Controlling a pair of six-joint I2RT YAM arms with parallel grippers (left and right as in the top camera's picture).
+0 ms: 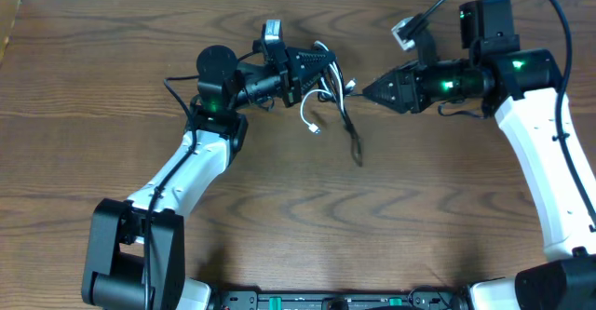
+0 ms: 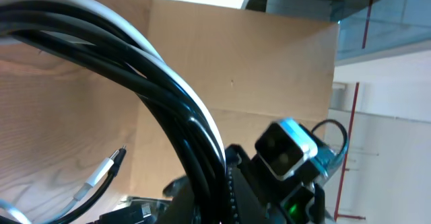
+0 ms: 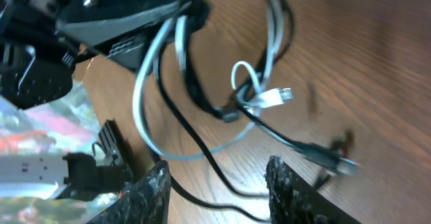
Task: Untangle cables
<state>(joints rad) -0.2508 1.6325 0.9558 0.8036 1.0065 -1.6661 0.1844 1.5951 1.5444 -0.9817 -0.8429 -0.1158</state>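
Cords first: the tangle of thin black and white cords hangs above the far middle of the brown wood-grain table, and your left gripper has its jaws clamped tight on it. Loose ends trail toward the near side, a white plug end left of a black plug end. Your right gripper sits just right of the tangle with its fingers apart, one black strand crossing the gap between them.
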